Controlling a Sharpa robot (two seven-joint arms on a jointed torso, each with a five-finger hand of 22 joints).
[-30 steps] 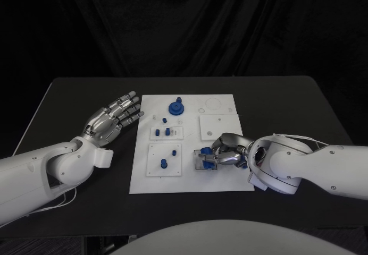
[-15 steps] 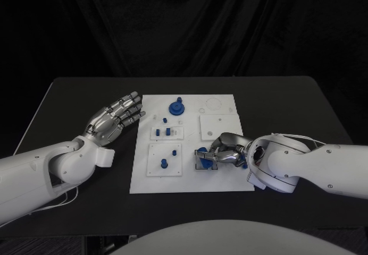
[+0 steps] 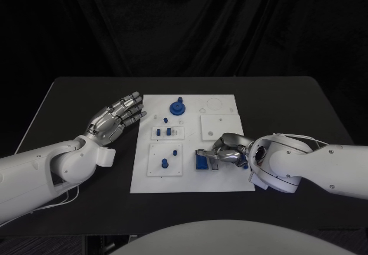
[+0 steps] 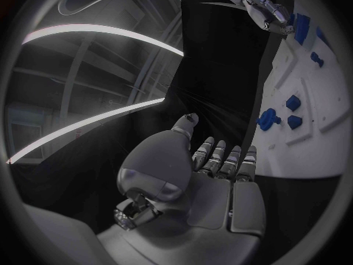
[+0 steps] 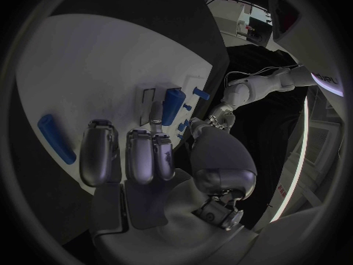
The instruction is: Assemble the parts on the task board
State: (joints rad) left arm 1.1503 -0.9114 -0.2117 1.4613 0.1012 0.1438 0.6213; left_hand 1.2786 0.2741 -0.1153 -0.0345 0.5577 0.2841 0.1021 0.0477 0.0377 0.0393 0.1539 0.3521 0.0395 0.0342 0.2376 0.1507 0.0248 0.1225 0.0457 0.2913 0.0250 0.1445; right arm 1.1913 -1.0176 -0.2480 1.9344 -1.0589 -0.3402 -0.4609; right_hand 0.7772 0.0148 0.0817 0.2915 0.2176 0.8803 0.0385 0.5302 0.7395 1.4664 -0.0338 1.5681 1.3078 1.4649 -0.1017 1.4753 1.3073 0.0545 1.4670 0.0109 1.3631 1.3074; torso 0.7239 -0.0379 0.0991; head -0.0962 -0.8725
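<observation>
Right hand [image 3: 224, 154] sat low over task board [image 3: 218, 180], near edge, fingers nearly closed, gripping nothing; fingertips [image 5: 156, 113] just beside long blue block [image 3: 201, 160], touching or not — couldn't tell. Block lay on small white sub-plate ahead of palm. Another blue bar [image 5: 56, 139] lay on board by outer fingers. Left hand [image 3: 114, 119] hovered off board's side, open, fingers spread, nothing held. Blue round knob piece [image 3: 177, 108] & small blue pegs [image 3: 163, 131] stood on board beyond left fingertips.
</observation>
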